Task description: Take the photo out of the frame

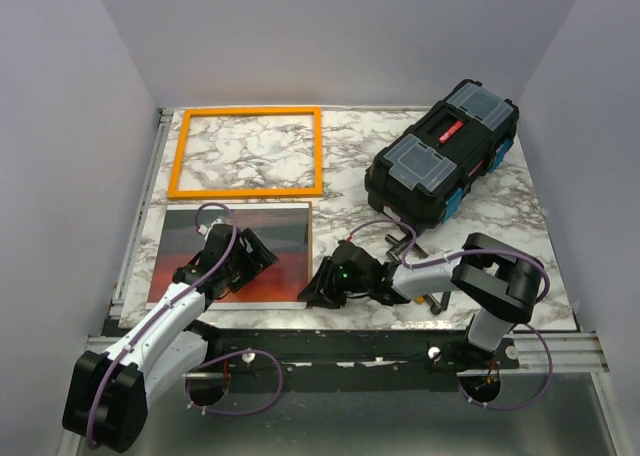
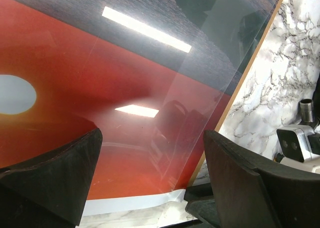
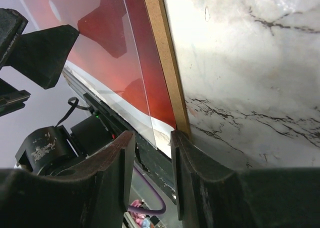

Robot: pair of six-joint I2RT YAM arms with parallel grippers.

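Observation:
The bright-orange frame [image 1: 246,191] lies flat at the back left with only marble showing inside it. In front of it the photo [image 1: 285,266] lies face up on the table, apart from the frame. It has a red sky [image 2: 75,73], a white sun [image 2: 15,94] and a brown board edge [image 3: 162,48], with a clear sheet [image 2: 215,48] over it. My left gripper [image 1: 262,256] hovers wide open above the photo's near half [image 2: 150,188]. My right gripper [image 3: 150,158] is open at the photo's near right corner [image 1: 318,288], one fingertip [image 3: 182,143] against the board's corner.
A black toolbox [image 1: 440,161] with clear lid boxes stands at the back right. Small metal parts [image 1: 405,241] lie beside the right arm. A dark rail [image 1: 330,346] runs along the table's near edge, close under the photo's white border [image 2: 130,202].

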